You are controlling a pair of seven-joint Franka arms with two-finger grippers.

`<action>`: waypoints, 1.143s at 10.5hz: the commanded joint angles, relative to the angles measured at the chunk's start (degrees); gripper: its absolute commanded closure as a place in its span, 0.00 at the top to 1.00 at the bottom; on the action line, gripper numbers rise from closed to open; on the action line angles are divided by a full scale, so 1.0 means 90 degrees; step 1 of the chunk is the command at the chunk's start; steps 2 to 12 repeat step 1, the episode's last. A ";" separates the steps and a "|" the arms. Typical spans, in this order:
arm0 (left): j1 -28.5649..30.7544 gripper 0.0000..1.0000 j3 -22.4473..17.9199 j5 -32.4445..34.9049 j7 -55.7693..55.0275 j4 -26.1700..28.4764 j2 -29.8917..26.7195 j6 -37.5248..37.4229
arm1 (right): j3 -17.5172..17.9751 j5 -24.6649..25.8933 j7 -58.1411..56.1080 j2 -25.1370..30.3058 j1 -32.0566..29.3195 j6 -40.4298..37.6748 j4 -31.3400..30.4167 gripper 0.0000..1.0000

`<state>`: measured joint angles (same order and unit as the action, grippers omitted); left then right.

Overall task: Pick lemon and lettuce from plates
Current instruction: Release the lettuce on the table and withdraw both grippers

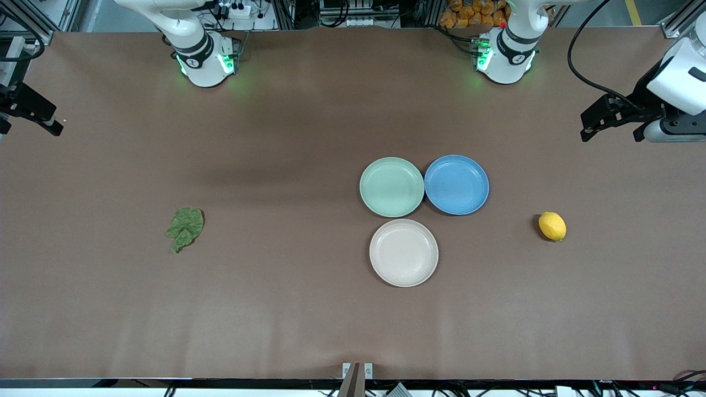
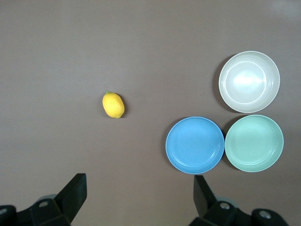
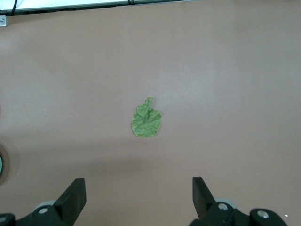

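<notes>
Beige plate [image 1: 404, 253]: shown lowest of all the things in the front view, so nearest that camera; seen bare, flat on the table [image 1: 309, 320], just beside the two other plates.
Mint plate [image 1: 391, 187]: set farther from the camera than the beige plate, its rim touching or almost touching the blue plate; seen bare.
Blue plate [image 1: 456, 184]: laid beside the mint plate, toward the left arm's end of the table; seen bare.
Lemon [image 1: 552, 226]: found on the bare table, not on a plate, well apart from the blue plate toward the left arm's end; its pointed tip is seen in the left wrist view [image 2: 113, 104].
Lettuce [image 1: 185, 228]: laid flat on the bare table toward the right arm's end, well apart from all three plates; its short stem is seen in the right wrist view [image 3: 146, 120].
Left gripper [image 1: 612, 124]: held in the air at the left arm's end of the table; its fingers [image 2: 75, 190] are spread wide with nothing between them, and the lemon and all three plates are seen below its camera.
Right gripper [image 1: 30, 113]: held in the air at the right arm's end of the table; its fingers [image 3: 75, 193] are spread wide and hold nothing, and the lettuce is seen below its camera.
</notes>
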<state>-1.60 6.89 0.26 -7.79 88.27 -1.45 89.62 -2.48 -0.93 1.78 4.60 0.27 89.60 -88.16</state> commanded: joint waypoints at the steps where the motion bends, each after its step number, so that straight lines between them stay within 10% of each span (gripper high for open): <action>1: 0.0002 1.00 0.0015 0.0030 0.0074 -0.0052 -0.0044 -0.0133 | -0.0086 -0.0024 0.0017 -0.0052 0.0087 -0.0092 0.0098 1.00; 12: 0.0002 1.00 0.0015 0.0030 0.0074 -0.0052 -0.0044 -0.0133 | -0.0086 -0.0024 0.0017 -0.0052 0.0087 -0.0092 0.0098 1.00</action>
